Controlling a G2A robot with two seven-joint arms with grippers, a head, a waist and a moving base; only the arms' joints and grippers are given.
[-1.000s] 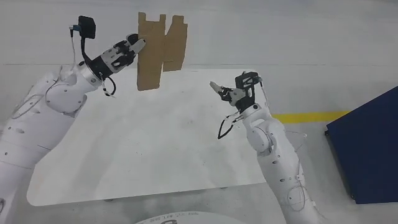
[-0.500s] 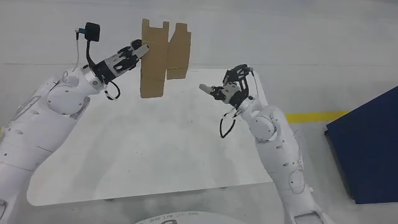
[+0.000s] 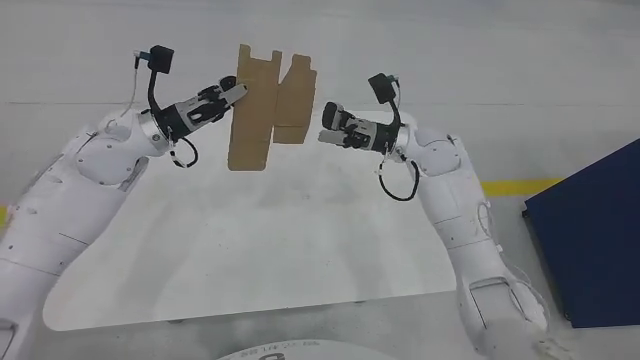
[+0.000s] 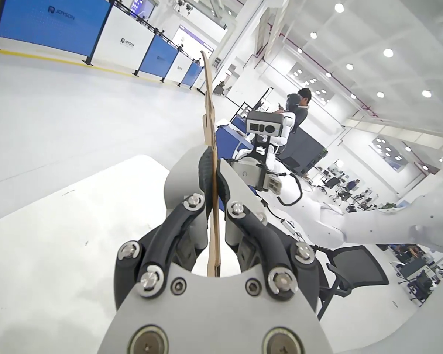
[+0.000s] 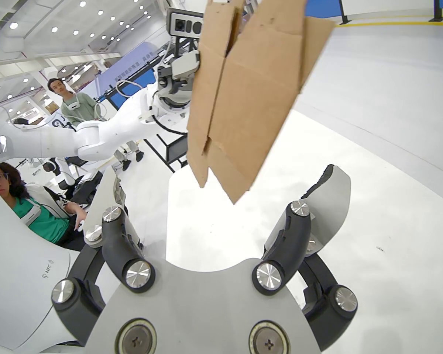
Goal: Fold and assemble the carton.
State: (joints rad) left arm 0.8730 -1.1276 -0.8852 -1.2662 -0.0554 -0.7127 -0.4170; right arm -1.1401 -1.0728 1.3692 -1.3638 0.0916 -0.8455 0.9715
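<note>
A flat brown cardboard carton (image 3: 268, 105) hangs upright in the air above the far edge of the white table (image 3: 250, 250). My left gripper (image 3: 233, 90) is shut on its left edge; the left wrist view shows the carton (image 4: 211, 171) edge-on, pinched between the fingers (image 4: 206, 171). My right gripper (image 3: 328, 128) is open just to the right of the carton, a small gap away from it. In the right wrist view the carton (image 5: 243, 82) fills the space ahead of the spread fingers (image 5: 328, 186), with flaps at its top and bottom.
The table top is bare white under both arms. A dark blue panel (image 3: 600, 230) stands off the table to the right. Pale floor with a yellow line (image 3: 510, 187) lies beyond the table's far edge.
My right arm has swung up and left, turning its gripper toward the carton's right edge. The left arm with the carton has drifted slightly right and down.
</note>
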